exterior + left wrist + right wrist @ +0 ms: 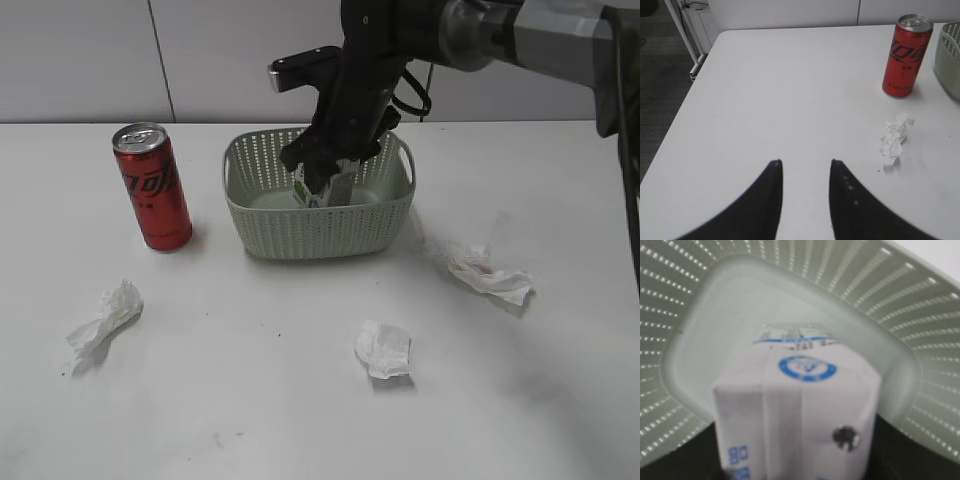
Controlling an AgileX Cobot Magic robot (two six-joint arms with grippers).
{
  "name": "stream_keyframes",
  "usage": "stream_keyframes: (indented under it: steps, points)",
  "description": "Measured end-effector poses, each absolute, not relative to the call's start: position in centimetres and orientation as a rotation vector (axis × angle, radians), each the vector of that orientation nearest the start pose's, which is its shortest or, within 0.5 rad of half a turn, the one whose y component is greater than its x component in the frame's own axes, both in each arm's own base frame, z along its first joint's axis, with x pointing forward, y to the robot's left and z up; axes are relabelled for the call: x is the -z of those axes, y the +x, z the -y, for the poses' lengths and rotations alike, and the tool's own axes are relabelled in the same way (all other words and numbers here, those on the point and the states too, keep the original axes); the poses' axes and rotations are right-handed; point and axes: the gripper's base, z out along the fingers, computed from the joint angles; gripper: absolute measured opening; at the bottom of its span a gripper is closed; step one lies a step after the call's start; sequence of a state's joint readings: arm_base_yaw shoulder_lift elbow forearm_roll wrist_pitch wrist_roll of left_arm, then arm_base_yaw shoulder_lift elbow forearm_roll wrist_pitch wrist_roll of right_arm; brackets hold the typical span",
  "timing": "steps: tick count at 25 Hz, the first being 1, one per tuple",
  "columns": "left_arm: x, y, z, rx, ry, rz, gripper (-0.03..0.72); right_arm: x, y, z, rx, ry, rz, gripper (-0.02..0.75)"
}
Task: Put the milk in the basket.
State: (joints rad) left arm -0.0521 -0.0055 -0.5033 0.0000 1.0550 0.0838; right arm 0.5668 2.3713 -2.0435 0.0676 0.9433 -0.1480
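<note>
1 step remains: the right hand (pixel 325 172), clamped on the milk (pixel 322 188), hangs inside the basket (pixel 300 225); release next. Left hand (pixel 805 167) idles, fingers apart.

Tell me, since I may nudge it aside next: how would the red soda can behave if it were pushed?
The red soda can stands upright, tall and slim, so a push near its top would probably tip it. Once down, its round body would likely roll across the smooth table. Its tab looks unopened, so it may be full and fairly heavy.
</note>
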Motion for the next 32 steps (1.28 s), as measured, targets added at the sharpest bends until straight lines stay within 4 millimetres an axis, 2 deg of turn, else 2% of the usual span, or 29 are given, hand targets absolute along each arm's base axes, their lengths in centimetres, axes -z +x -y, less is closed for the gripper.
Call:
stream_keyframes:
  steps: [3, 10, 13, 16, 19, 22, 25, 29, 32]
  points:
    - [-27.9, -0.6, 0.0, -0.020, 0.138, -2.025, 0.238, -16.4, 43.0, -28.0, -0.197, -0.932, -2.616, 0.382]
    - [-27.9, -0.6, 0.0, -0.021, 0.139, -2.025, 0.238, -16.6, 43.0, -28.1, -0.223, -0.921, -2.618, 0.560]
    - [-27.9, -0.6, 0.0, -0.021, 0.139, -2.025, 0.238, -17.8, 42.8, -27.9, -0.215, -0.925, -2.606, 0.615]
    - [-27.9, -0.6, 0.0, -0.021, 0.139, -2.025, 0.238, -21.8, 42.5, -27.2, -0.165, -0.927, -2.520, 0.625]
    - [-27.9, -0.6, 0.0, -0.020, 0.138, -2.025, 0.238, -27.5, 41.5, -25.8, -0.081, -0.906, -2.412, 0.628]
    - [-27.9, -0.6, 0.0, -0.020, 0.138, -2.025, 0.238, -32.8, 39.7, -23.5, 0.052, -0.848, -2.370, 0.629]
    - [-27.9, -0.6, 0.0, -0.020, 0.138, -2.025, 0.238, -36.7, 37.9, -20.8, 0.160, -0.760, -2.384, 0.629]
    - [-27.9, -0.6, 0.0, -0.020, 0.138, -2.025, 0.238, -40.5, 36.3, -17.3, 0.142, -0.614, -2.369, 0.627]
    - [-27.9, -0.6, 0.0, -0.020, 0.138, -2.025, 0.238, -41.0, 35.3, -14.3, 0.136, -0.534, -2.407, 0.625]
